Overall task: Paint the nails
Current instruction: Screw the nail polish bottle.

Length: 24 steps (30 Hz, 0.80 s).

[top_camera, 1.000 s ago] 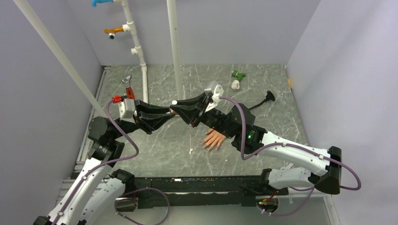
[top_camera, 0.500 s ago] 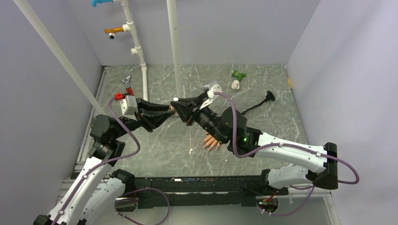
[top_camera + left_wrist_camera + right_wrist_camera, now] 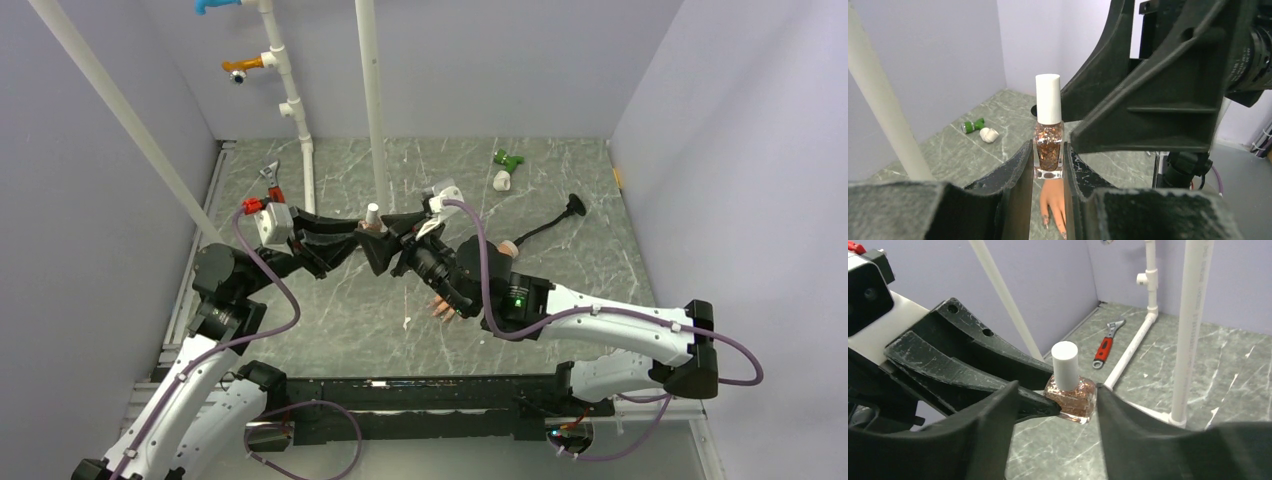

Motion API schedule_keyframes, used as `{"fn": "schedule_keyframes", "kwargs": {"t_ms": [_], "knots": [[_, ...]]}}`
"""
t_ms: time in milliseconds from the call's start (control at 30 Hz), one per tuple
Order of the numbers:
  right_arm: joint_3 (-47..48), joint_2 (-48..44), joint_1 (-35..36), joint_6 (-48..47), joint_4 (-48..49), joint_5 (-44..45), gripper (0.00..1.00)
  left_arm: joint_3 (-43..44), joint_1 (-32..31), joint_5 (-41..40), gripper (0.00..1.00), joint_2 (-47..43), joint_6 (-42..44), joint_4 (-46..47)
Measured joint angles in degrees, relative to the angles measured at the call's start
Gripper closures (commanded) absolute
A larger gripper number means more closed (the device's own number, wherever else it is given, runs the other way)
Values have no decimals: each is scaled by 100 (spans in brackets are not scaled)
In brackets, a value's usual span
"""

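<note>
The nails (image 3: 1046, 223) are tiny, greyish tips on the peach hand (image 3: 1053, 199). Their finish is too small to make out. The hand lies flat on the table (image 3: 340, 320), fingers toward the arm bases, and is mostly covered by the right arm in the top view. Above it, the left gripper (image 3: 1048, 165) is clamped on a glitter bottle (image 3: 1049, 150) with a white cap, held upright. The right gripper (image 3: 1058, 386) flanks the bottle, its jaws apart.
</note>
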Motion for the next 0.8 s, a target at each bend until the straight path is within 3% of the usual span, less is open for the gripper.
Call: {"fn": "schedule_keyframes", "kwargs": {"t_ms": [200,467,667,800], "knots": [[31,-17,101,-37,-319,-92,16,2,13,-133,100,15,70,11],[-474,-765,-76,-688,-302,-907,14,2,13,-85,100,44,79,72],[-866,-1397,-1631,-754,-184,-3348,23,26,15,376,100,151,-48,382],[-892,-1405,-2238,-734,-42,-4927,27,35,15,691,100,245,-181,599]]}}
